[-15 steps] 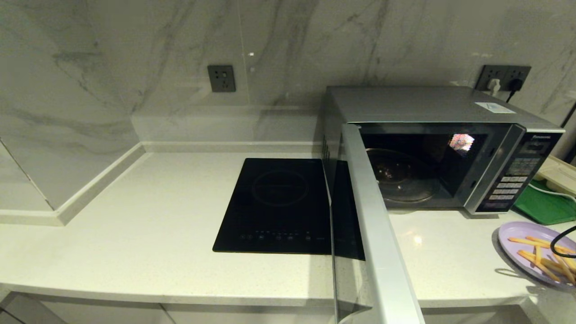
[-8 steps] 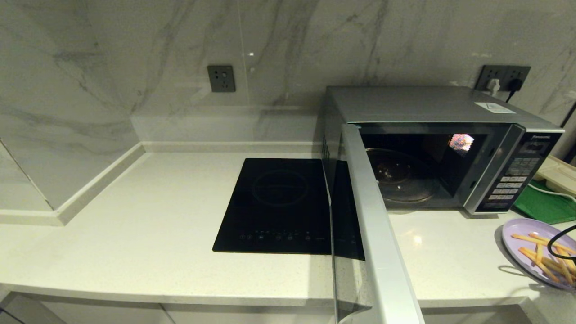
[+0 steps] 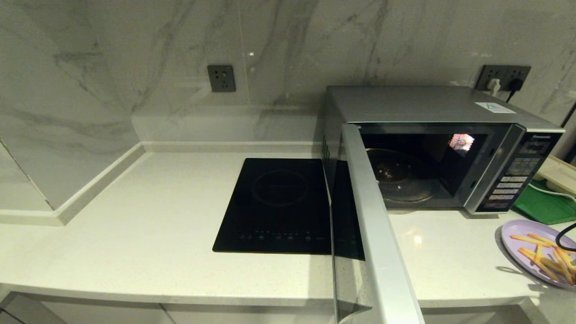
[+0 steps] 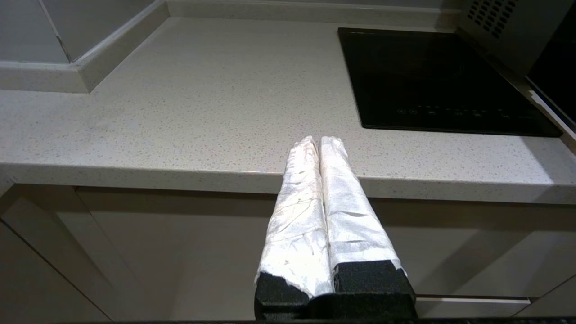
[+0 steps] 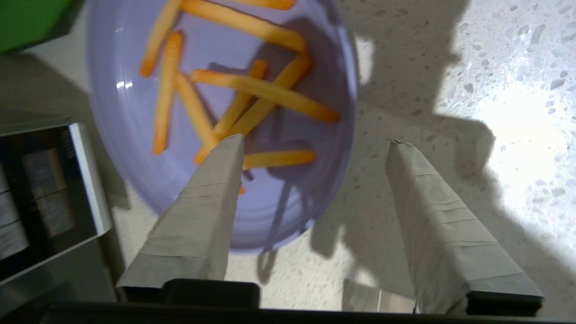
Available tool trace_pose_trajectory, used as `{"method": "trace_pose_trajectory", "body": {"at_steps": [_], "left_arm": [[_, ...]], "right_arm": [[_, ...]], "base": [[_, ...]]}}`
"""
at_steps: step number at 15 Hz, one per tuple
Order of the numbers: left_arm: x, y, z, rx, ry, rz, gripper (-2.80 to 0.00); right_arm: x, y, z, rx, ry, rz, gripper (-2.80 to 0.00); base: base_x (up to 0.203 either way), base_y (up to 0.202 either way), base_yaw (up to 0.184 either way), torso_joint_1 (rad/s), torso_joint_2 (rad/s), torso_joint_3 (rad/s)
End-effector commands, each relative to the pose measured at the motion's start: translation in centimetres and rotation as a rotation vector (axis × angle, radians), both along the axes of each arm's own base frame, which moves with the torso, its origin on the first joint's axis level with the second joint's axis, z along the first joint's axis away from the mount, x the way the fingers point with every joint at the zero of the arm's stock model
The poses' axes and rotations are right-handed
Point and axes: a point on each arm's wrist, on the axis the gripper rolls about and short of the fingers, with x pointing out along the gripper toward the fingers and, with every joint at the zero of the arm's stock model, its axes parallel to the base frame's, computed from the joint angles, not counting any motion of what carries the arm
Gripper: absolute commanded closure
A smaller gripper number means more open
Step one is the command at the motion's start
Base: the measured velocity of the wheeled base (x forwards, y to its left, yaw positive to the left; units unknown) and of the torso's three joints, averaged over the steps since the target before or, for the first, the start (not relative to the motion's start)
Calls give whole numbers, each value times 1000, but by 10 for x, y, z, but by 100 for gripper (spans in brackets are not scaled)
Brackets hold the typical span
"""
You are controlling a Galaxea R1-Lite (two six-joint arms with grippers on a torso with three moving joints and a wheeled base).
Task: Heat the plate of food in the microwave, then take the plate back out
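Observation:
The pale lilac plate (image 3: 517, 234) with orange-yellow fries (image 3: 546, 261) lies on the counter at the far right, in front of the microwave's button panel. The silver microwave (image 3: 432, 105) has its door (image 3: 373, 225) swung wide open, and a bare glass turntable (image 3: 400, 177) shows inside. In the right wrist view my right gripper (image 5: 316, 140) is open just above the plate (image 5: 135, 112). One finger is over the fries (image 5: 265, 92) and the other over the counter beyond the rim. My left gripper (image 4: 319, 140) is shut on nothing, parked at the counter's front edge.
A flat black induction hob (image 3: 279, 202) lies left of the open door. A green tray (image 3: 546, 204) sits behind the plate, right of the microwave. A black cable loop (image 3: 566, 236) hangs over the plate at the view's right edge. The door sticks out past the counter's front.
The plate has hardly moved in the head view. The black cable loop over it has drifted right. The left arm has not moved.

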Motion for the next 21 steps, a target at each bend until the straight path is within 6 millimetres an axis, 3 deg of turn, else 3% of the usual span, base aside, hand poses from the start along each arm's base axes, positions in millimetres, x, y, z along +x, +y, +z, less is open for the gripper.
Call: {"method": "trace_pose_trajectory", "body": {"at_steps": [1,3,6,7,10,12,16,19,21], "left_arm": [[0,0,0,0,0,1,0],[0,0,0,-1,0,1,0],[0,0,0,0,0,1,0],[0,0,0,-1,0,1,0],[0,0,0,0,0,1,0],[0,0,0,0,0,1,0],[0,0,0,-1,0,1,0],[0,0,0,-1,0,1,0],[0,0,0,-1,0,1,0]], "right_arm": [[-11,9,25,-50,-65,6,-280],[-24,21,43,-71,-114,61,-280],[-57,56,81,-15,-235,294,-280],[-70,71,92,37,-239,394,0],[-97,117,126,145,-146,672,0],[-115,145,142,93,-146,829,0],[-136,179,175,-60,-78,1039,0],[-131,191,200,-110,-83,1163,0],[-114,206,211,-114,-79,1284,0]], "base": [[0,0,0,0,0,0],[0,0,0,0,0,0],[0,0,0,0,0,0],[0,0,0,0,0,0],[0,0,0,0,0,0],[0,0,0,0,0,0],[0,0,0,0,0,0],[0,0,0,0,0,0],[0,0,0,0,0,0]]}}
